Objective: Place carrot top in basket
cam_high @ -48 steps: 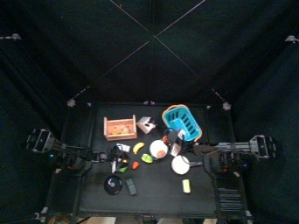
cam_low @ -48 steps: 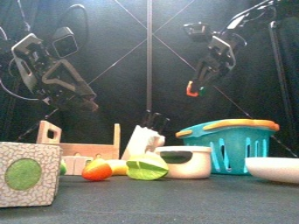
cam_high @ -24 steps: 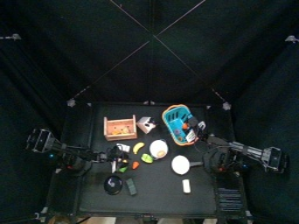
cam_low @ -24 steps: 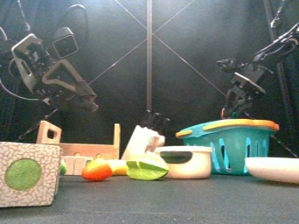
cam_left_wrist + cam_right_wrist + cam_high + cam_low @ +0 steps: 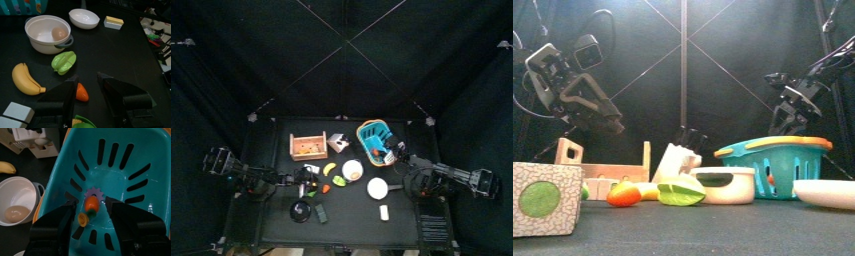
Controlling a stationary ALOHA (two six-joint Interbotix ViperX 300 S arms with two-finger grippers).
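- The left arm (image 5: 573,85) is black, built of blocky jointed segments, with thin dark cables looping above it.
- The right arm (image 5: 810,85) is black too, slimmer, with cables trailing upward.
- The left gripper (image 5: 87,95) has two broad matte black jaws with ridged edges.
- The right gripper (image 5: 93,218) has matching black jaws.

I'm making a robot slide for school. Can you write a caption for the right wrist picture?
Right gripper open above the blue basket, with the carrot top lying inside.

Black-curtained pen around a small desk

Dark curtains (image 5: 251,60) enclose the black desk (image 5: 352,228); thin cables (image 5: 727,45) cross overhead.
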